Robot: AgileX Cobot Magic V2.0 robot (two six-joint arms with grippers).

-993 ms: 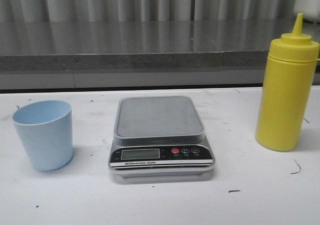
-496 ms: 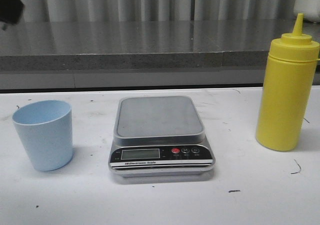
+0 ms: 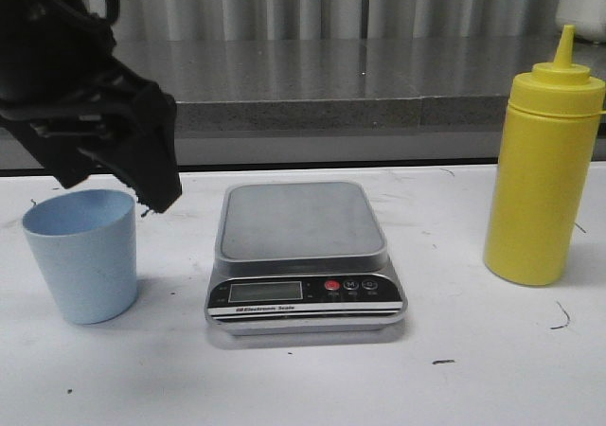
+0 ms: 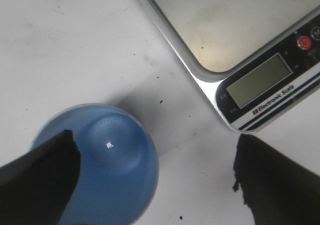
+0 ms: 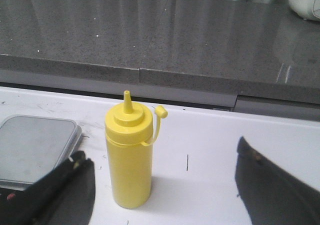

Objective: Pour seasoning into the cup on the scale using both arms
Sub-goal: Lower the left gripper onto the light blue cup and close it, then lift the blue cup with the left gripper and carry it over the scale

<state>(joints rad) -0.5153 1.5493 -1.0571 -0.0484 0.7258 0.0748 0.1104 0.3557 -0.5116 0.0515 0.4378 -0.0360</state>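
Observation:
The pale-blue cup (image 3: 83,256) stands empty on the white table, left of the scale (image 3: 301,222). My left gripper (image 3: 114,185) hangs open just above and behind the cup. In the left wrist view the cup (image 4: 100,165) lies below the gripper (image 4: 157,195), nearer one finger (image 4: 40,175), with the scale's corner and display (image 4: 255,80) beside it. The yellow seasoning bottle (image 3: 544,180) stands upright at the right. In the right wrist view my right gripper (image 5: 165,200) is open and empty, and the bottle (image 5: 129,160) stands ahead of it, nearer one finger (image 5: 60,195).
A grey stone ledge (image 3: 303,95) runs along the back of the white table (image 3: 473,379). A white object (image 5: 305,0) sits on the ledge at the far right. The scale's platform (image 5: 30,145) is bare.
My left arm has come into the front view from the upper left and dropped to just above the cup. Cup, scale and bottle have not moved.

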